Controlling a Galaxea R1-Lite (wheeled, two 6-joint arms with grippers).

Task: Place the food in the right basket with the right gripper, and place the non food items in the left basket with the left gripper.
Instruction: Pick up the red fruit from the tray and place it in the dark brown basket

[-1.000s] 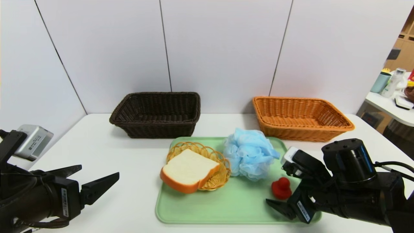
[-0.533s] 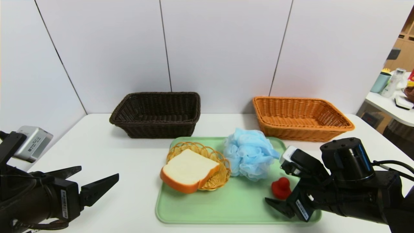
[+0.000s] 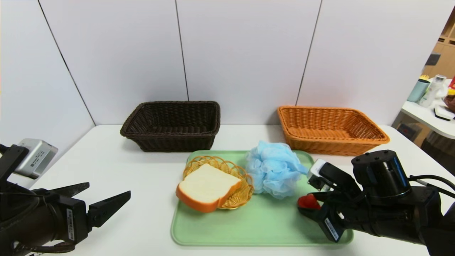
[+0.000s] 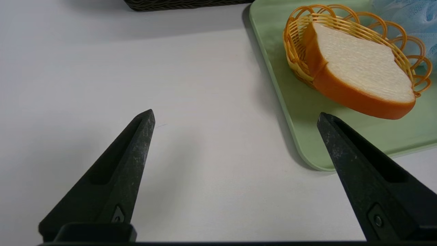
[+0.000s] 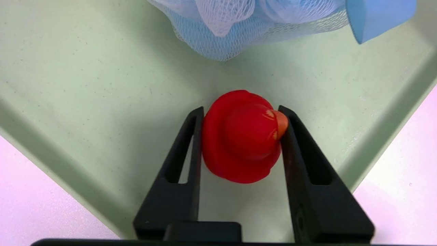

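Red duck toy [image 5: 240, 136] w/ orange beak; pale-green tray [image 3: 249, 224]; lt-blue mesh pouf [image 3: 273, 172]; dark-brown basket [image 3: 172, 124] left, orange basket [image 3: 328, 129] right; white tabletop [image 3: 124, 177].

Head view: high, facing forward and down over white table [image 3: 142, 170], taking in brown basket [image 3: 172, 124] and orange basket [image 3: 330, 129] at the far wall, green tray [image 3: 256, 224] ahead of both grippers.

Left wrist view: low and near, just behind left gripper [image 4: 235, 118], facing along its spread fingers across bare table toward tray edge [image 4: 290, 130] and bread slice [image 4: 358, 71] in its small wicker dish [image 4: 297, 44].

Right wrist view: very near, just behind right gripper [image 5: 240, 112], facing steeply down into tray corner [image 5: 392, 116]; red toy [image 5: 242, 136] between the fingers, blue mesh puff [image 5: 239, 24] just beyond.

Shared: tray in all three; bread in head and left wrist views; puff and red toy in head and right wrist views.
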